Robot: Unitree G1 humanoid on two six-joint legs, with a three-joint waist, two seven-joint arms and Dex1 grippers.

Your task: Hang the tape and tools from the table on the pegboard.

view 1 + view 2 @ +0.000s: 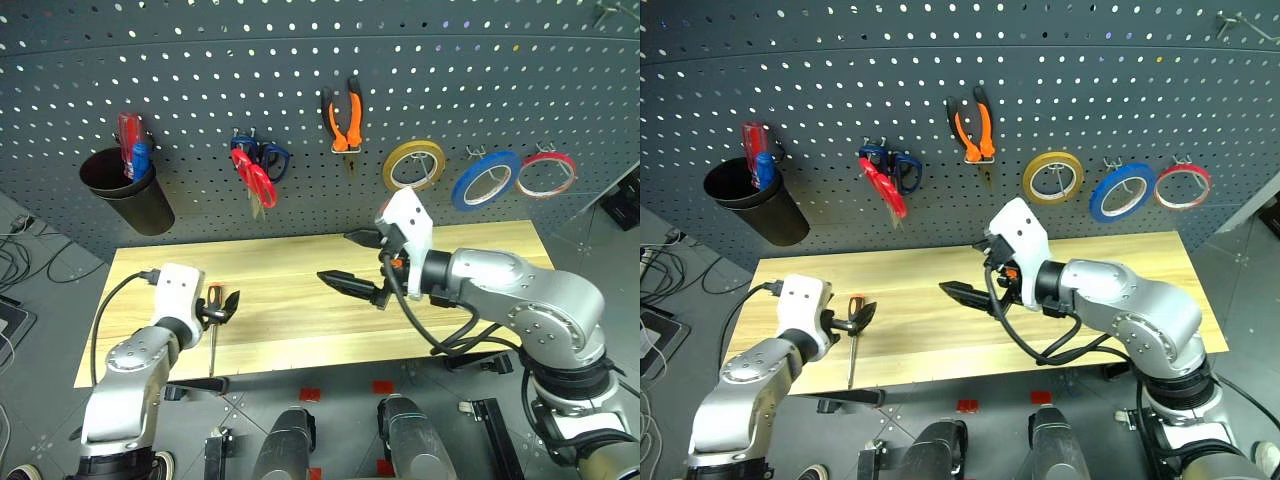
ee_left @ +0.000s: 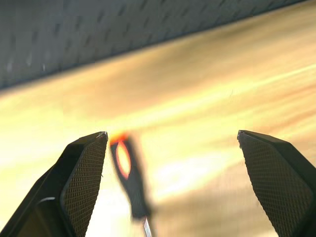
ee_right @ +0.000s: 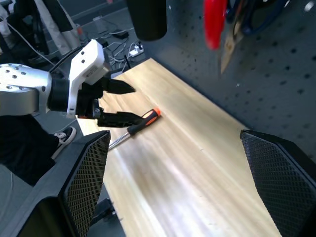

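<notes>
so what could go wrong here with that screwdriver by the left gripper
The screwdriver lies at the table's near-left part, its tip close to the front edge, so a nudge from the open left gripper could roll or push it off. The gripper sits at the handle end, so a grasp there might let the shaft droop. The open right gripper hovers over mid-table and could get in the way of the lift toward the pegboard.
</notes>
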